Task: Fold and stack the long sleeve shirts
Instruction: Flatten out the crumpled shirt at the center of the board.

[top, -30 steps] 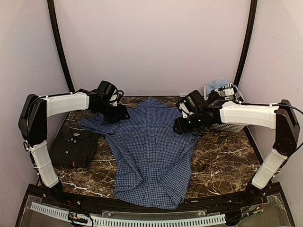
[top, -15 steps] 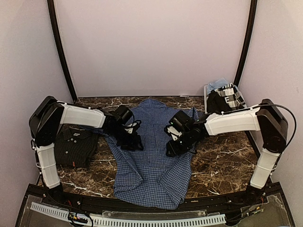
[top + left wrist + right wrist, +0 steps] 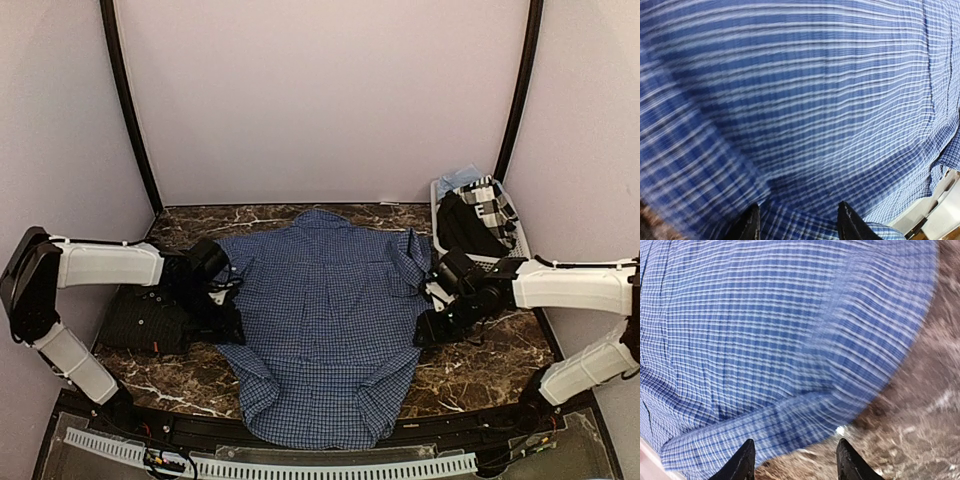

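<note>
The blue checked long sleeve shirt [image 3: 320,310] lies spread flat, front down, in the middle of the marble table [image 3: 480,350]. My left gripper [image 3: 228,325] sits low at the shirt's left edge, jaws apart over the cloth [image 3: 800,100]. My right gripper [image 3: 425,330] is at the shirt's right edge; its wrist view shows open jaws [image 3: 796,462] straddling the hem [image 3: 765,330] and bare marble [image 3: 920,405]. In the left wrist view the open left gripper [image 3: 799,225] has checked cloth bunched between its tips, with no visible pinch. The near-black shirt [image 3: 140,325] lies folded at the left, partly hidden by my left arm.
A white slatted basket [image 3: 495,261] with dark and checked clothes stands at the back right corner. Walls close in on three sides. The shirt's hem reaches the table's front edge [image 3: 300,435].
Both grippers swept from the collar end to the shirt's middle, then outward to its side edges. The shirt now lies wider and flatter, and the left sleeve no longer sticks out.
</note>
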`<state>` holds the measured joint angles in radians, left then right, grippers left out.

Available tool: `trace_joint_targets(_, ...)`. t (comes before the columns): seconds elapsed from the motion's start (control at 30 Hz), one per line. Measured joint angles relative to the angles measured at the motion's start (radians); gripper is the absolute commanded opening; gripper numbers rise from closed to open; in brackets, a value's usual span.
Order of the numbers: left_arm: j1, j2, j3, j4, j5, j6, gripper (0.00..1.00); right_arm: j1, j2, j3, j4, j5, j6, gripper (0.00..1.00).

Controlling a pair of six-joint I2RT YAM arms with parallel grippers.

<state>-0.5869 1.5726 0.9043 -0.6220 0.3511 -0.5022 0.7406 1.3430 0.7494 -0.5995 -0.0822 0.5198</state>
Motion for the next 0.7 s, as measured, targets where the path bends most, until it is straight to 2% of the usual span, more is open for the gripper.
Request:
trace_joint_targets(0.2,0.1,-0.119,-0.073,-0.092,-0.022,0.0,0.51,-0.07,-0.104,-0.066,-0.031,-0.016,0.059,0.54)
trace_joint_targets(0.43,0.105,-0.142,-0.113,-0.139,-0.022,-0.001,0.51,-0.064,-0.168,-0.051,-0.051,-0.019,0.097,0.58)
trace_joint_targets(0.5,0.106,-0.156,-0.122,-0.157,-0.023,-0.001,0.51,-0.024,-0.179,-0.037,-0.05,-0.021,0.119,0.58)
trace_joint_targets(0.7,0.106,-0.214,-0.099,-0.208,-0.031,-0.002,0.5,0.209,-0.18,-0.016,-0.032,-0.018,0.249,0.59)
